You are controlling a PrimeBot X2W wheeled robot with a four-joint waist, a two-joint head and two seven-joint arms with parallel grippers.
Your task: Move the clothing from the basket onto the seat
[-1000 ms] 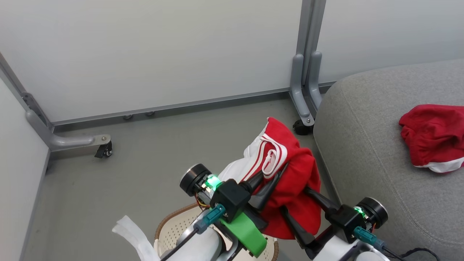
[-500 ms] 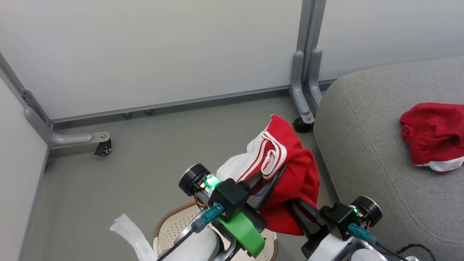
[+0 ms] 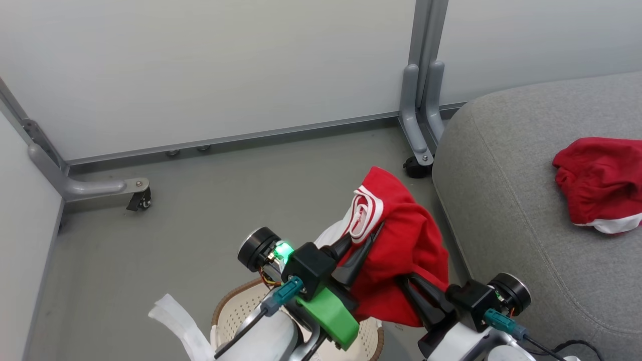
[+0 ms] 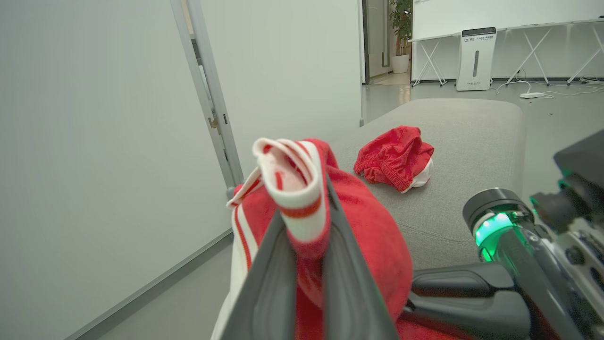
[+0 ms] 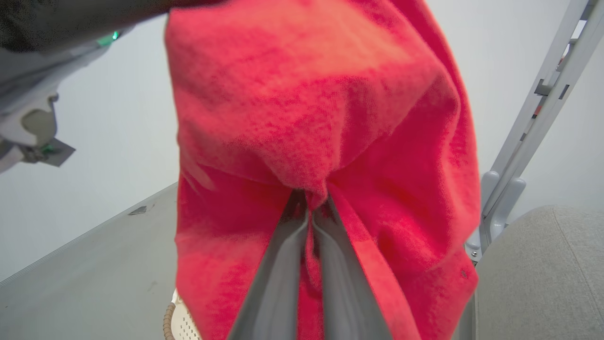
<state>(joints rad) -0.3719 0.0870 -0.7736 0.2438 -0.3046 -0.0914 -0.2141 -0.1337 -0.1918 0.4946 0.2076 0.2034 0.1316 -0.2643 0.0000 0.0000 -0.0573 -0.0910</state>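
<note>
Clamping red garment over basket, left fingers, right fingers; second garment on seat.

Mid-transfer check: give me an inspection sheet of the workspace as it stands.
Surface: grey floor; grey seat at right.
Job's things: basket below the arms; red-and-white garment held aloft; second red garment lying on the seat.
Clutter: white strip beside the basket, unclear what.
Grippers: left gripper and right gripper, jaws shut on the red-and-white garment.
Cables: teal-plugged cable at each wrist.
Surroundings: white partition panels on castor feet.
</note>
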